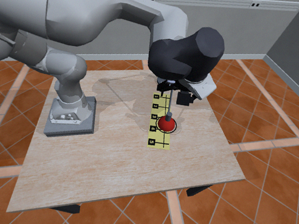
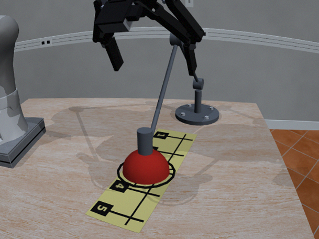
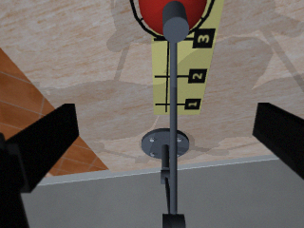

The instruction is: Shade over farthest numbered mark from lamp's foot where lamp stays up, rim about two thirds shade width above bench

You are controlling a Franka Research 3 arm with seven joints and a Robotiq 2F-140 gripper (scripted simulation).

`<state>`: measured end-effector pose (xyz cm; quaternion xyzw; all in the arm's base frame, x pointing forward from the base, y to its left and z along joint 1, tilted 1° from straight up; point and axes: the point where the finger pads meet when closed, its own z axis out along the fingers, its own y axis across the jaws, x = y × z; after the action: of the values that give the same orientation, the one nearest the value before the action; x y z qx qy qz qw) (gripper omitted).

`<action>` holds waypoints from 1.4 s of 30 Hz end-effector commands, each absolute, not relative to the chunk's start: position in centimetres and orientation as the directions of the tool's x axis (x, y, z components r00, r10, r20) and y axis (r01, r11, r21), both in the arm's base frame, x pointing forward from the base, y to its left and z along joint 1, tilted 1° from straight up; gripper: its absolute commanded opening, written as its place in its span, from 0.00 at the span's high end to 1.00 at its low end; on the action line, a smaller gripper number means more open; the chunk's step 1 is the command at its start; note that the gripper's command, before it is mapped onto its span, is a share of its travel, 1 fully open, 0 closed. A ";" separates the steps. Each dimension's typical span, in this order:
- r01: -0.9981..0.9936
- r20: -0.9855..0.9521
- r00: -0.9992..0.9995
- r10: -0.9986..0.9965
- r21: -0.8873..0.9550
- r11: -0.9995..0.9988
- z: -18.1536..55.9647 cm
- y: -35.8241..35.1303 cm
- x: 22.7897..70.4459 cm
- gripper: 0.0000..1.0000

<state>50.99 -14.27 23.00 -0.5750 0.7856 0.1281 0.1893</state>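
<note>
Desk (image 2: 233, 185) fills most of the exterior view for me, pale wood grain with orange tiled floor (image 2: 302, 150) showing at the right edge. From the top view I see the arm (image 1: 80, 12) sweeping in from the upper left of the frame, standing on its grey base plate (image 1: 54, 131) at left of centre.

Next down in size, the claw (image 2: 154, 58) hangs at the top centre of the exterior view. I read it as spread to its full width with nothing between the fingers; the two black fingers straddle the lamp's upper joint (image 2: 174, 39) without gripping it. In the wrist view the fingers sit far out at the left and right edges, with the lamp's rod (image 3: 174, 119) running down the middle between them, untouched.

I see the yellow numbered strip (image 2: 118, 209) lying diagonally across the lower centre of the exterior view, marks 1, 4 and 5 readable there. The lamp's round foot (image 2: 211, 117) is bolted to the desk beyond the strip's "1" end, right of centre.

Smallest, the red shade (image 2: 146, 166) sits at centre frame with a black ring around its rim, over about mark 4. Its rim looks well above the desk. A grey cylinder (image 2: 144, 140) caps the shade.
</note>
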 end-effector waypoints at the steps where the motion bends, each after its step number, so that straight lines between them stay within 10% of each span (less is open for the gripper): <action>1: -0.952 -0.445 -0.267 -0.855 -0.017 0.306 23.0 -14.3 51.0 0.00; 42: -0.961 -0.340 -0.261 -0.903 0.005 0.276 18.2 -10.2 50.6 0.00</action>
<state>50.16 -10.35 18.73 -0.5933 0.7860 0.1109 0.1339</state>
